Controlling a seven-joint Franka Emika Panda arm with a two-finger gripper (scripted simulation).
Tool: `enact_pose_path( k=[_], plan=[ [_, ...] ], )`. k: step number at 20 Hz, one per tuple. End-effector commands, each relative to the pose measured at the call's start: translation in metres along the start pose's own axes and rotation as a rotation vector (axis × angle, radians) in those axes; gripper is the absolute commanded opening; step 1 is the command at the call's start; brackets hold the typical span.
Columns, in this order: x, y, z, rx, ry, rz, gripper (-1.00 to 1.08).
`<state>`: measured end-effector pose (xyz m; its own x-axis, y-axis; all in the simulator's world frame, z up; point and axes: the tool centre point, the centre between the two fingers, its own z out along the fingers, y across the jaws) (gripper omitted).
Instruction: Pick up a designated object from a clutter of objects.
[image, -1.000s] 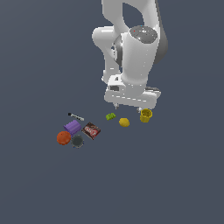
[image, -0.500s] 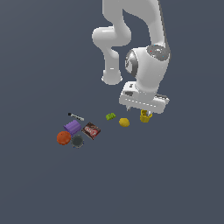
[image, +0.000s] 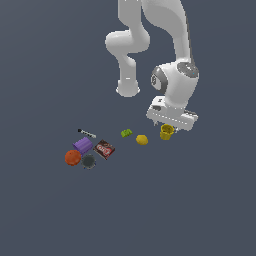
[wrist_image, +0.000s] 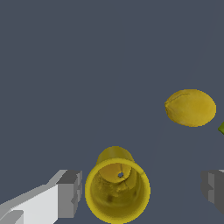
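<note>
The yellow cup (image: 167, 132) stands upright on the grey floor, at the exterior view's right end of the clutter. In the wrist view the cup (wrist_image: 117, 190) shows its open mouth and flared rim. My gripper (image: 169, 127) hangs just above it and is open. In the wrist view the gripper (wrist_image: 142, 190) has one finger on each side of the cup. The cup is closer to one fingertip (wrist_image: 70, 194) than to the other. Nothing is held.
A yellow lemon (image: 142, 140) lies next to the cup and also shows in the wrist view (wrist_image: 190, 107). Farther to the exterior view's left lie a green piece (image: 126, 133), red-brown box (image: 104, 149), marker (image: 87, 133), purple cup (image: 83, 145), dark disc (image: 89, 161) and orange ball (image: 73, 157).
The arm has swung to the exterior view's right and lowered, bringing the open gripper down over the yellow cup. The objects have not moved.
</note>
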<state>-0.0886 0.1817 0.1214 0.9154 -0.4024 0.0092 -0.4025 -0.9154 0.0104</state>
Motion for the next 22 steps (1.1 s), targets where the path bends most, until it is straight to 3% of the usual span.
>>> enact_pose_path(
  k=[1, 10, 22],
  plan=[
    [-0.012, -0.005, 0.008, 0.004, -0.002, 0.021, 1.00],
    [-0.036, -0.013, 0.023, 0.010, -0.009, 0.059, 1.00],
    [-0.038, -0.013, 0.041, 0.010, -0.010, 0.060, 1.00]
  ],
)
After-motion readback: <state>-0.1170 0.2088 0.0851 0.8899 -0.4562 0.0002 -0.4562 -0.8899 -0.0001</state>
